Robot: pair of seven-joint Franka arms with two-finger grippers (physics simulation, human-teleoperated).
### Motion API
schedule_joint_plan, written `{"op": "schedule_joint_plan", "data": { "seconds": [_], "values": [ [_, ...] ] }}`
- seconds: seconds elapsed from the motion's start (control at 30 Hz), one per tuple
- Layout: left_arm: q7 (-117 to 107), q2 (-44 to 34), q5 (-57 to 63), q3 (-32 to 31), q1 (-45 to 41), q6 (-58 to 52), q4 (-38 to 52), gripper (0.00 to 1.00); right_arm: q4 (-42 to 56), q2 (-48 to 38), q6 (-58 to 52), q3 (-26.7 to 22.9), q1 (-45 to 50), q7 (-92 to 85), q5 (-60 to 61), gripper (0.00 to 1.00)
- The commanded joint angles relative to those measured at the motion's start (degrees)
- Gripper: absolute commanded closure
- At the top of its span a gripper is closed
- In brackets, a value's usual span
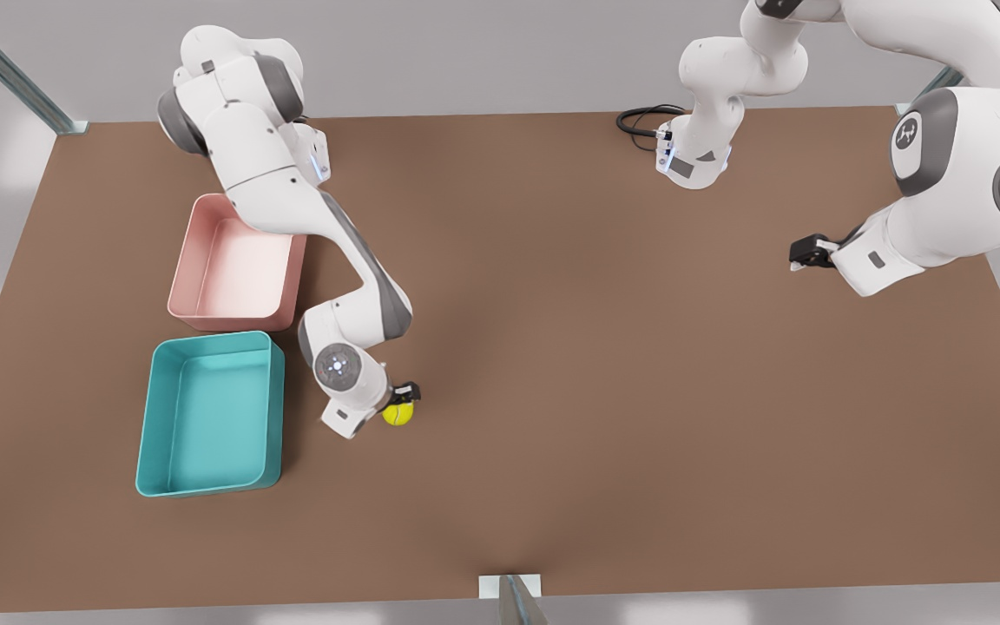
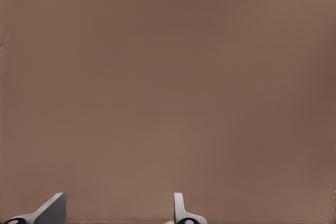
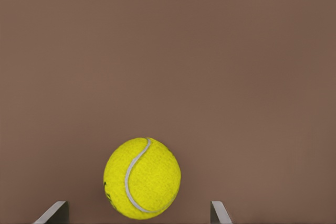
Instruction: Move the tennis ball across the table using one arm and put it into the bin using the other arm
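1 gripper, the right gripper [image 1: 402, 401], is straddling the tennis ball [image 1: 398, 413] with fingers spread, ungrasped, beside the bin [image 1: 209, 415]; center the ball before closing, while the left gripper [image 1: 799, 257] is waiting unclenched.

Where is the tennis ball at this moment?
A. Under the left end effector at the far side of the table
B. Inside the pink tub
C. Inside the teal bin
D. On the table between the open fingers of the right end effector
D: the tennis ball lies on the brown table beside the teal bin, between the spread fingers of the right end effector; the left end effector waits open over bare table.
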Motion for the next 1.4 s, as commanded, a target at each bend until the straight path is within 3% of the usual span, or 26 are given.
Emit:
{"op": "schedule_joint_plan", "data": {
  "seconds": [0.0,1.07,1.17,1.37],
  "values": [
    [-14.19,-0.08,0.11,0.0,0.06,-0.34,0.02,0.0,-1.89,-0.18,8.96,0.16,0.36,19.26,0.3,0.0],
    [-14.28,0.1,-1.04,-0.09,0.41,-0.43,-0.06,0.0,-4.61,4.66,14.24,1.13,0.62,19.88,0.65,0.0],
    [-14.28,0.01,-1.04,-0.09,0.41,-0.43,-0.06,0.0,-4.61,4.66,14.24,1.74,0.09,19.71,0.83,0.1],
    [-14.19,0.01,-1.04,-0.09,0.41,-0.43,-0.06,0.0,-4.35,4.74,16.08,1.74,-0.87,19.18,1.18,0.11]
  ]
}}
